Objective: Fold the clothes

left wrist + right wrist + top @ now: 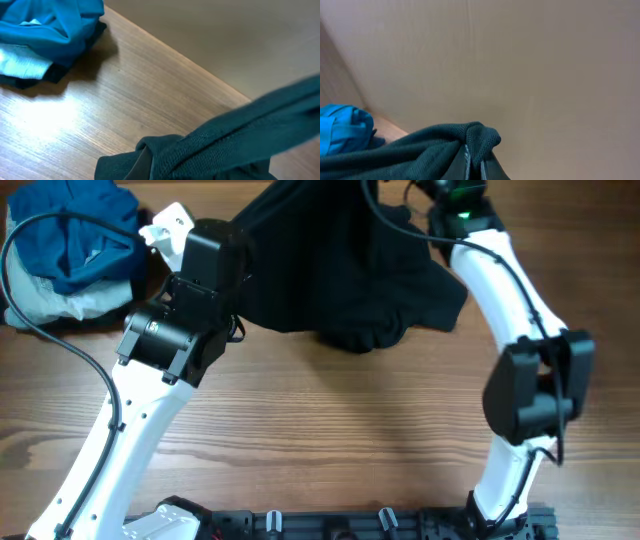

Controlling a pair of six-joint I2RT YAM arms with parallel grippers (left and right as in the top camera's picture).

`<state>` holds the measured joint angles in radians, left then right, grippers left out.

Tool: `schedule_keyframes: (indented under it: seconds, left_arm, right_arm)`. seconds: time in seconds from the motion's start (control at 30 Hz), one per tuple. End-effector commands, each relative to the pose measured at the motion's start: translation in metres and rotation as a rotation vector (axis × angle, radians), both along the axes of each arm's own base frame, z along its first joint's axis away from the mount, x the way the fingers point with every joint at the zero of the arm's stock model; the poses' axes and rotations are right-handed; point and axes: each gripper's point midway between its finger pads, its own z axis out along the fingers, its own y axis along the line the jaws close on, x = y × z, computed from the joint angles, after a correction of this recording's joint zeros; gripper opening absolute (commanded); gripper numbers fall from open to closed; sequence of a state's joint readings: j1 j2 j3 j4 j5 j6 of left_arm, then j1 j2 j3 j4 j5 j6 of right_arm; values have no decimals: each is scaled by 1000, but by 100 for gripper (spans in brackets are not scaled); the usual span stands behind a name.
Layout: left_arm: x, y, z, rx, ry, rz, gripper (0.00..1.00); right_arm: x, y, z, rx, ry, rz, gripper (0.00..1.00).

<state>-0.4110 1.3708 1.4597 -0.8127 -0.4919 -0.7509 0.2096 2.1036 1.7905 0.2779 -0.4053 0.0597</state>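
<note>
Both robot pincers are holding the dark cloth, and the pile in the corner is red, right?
No, the pile is blue, not red; the overhead view shows it. Both the left pincer and the right pincer do hold the dark cloth.

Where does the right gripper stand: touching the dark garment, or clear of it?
Touching. The right wrist view shows the dark garment bunched over the tip of the right gripper and pinched inside it, with no gap.

a dark garment (340,270) sits bunched at far centre, blue clothes (75,230) heaped at far left.
</note>
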Motion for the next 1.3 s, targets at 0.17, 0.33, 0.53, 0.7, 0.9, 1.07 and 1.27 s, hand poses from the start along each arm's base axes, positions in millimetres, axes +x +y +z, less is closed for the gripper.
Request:
schedule_keyframes:
  seconds: [0.17, 0.33, 0.53, 0.7, 0.9, 1.07, 1.27]
  left_arm:
    - [-7, 17, 7, 28, -4, 67, 4]
    - [-7, 17, 7, 27, -6, 67, 4]
    - [-5, 15, 9, 19, -17, 63, 4]
    - [-2, 15, 12, 15, -33, 63, 4]
    - [10, 33, 14, -4, -60, 114, 4]
    - [21, 41, 5, -40, -41, 117, 4]
    - [36, 50, -5, -38, -36, 150, 4]
  right_arm:
    - [28, 50, -91, 154, 117, -20, 45]
    - [24, 29, -82, 144, 196, -37, 100]
    - [-45, -35, -46, 144, 535, 75, 100]
    - [-111, -91, -68, 158, 894, -47, 98]
    - [-167, -95, -138, 43, 1211, -150, 84]
    - [-201, -71, -186, -87, 1326, -178, 80]
    - [-237, -22, -228, -192, 1365, -82, 70]
